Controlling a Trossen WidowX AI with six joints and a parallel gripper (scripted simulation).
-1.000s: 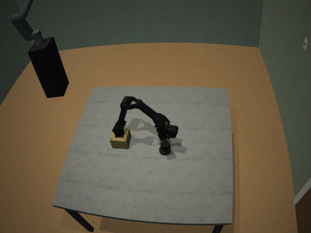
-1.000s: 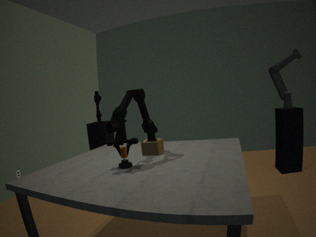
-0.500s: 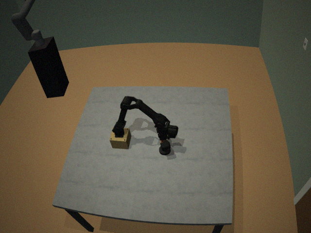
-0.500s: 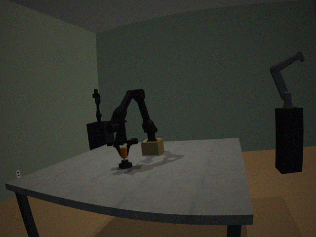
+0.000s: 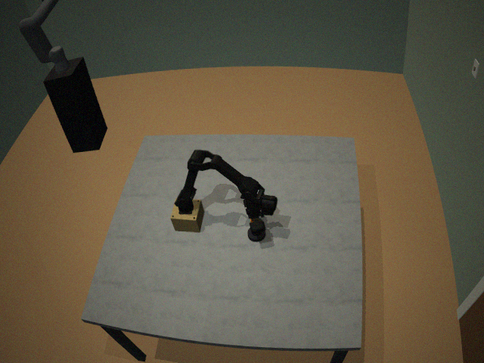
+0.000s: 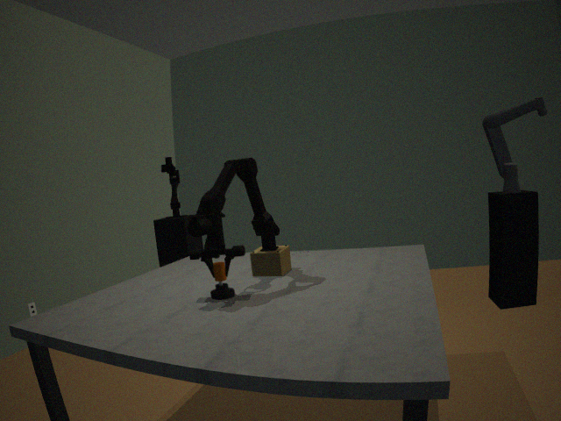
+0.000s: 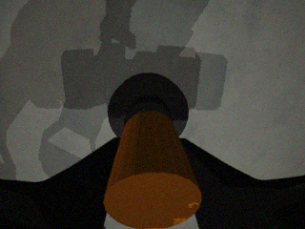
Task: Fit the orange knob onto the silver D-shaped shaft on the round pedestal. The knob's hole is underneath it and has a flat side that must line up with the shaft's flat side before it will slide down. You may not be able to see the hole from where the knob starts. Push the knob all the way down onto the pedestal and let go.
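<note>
One upright orange knob (image 6: pixel 219 271) (image 7: pixel 152 172), long axis vertical, pinched in the gripper (image 5: pixel 255 221) (image 6: pixel 220 273) (image 7: pixel 149 144).

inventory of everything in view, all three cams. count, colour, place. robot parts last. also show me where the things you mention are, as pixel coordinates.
knob (image 6: pixel 219 271) (image 7: pixel 152 200): 1, orange, upright above the pedestal
shaft (image 6: pixel 220 282): 1, silver sliver, between knob and pedestal
round pedestal (image 5: pixel 256 235) (image 6: pixel 222 292) (image 7: pixel 148 86): 1, black, on the table
table (image 5: pixel 218 273) (image 6: pixel 316 335): 1, grey, under pedestal and block
block (image 5: pixel 187 224) (image 6: pixel 270 263): 1, tan, under the arm's base
tall stand (image 5: pixel 76 113) (image 6: pixel 513 249): 1, black, on the floor, grey arm on top
second stand (image 6: pixel 169 239): 1, dark, behind the table, dark arm on top
wall outlet (image 5: pixel 475 68) (image 6: pixel 31 309): white, on wall
arm (image 5: pixel 232 172) (image 6: pixel 255 195): 1, black, on the block
end effector (image 6: pixel 220 274): 1, black, closed on the knob
</note>
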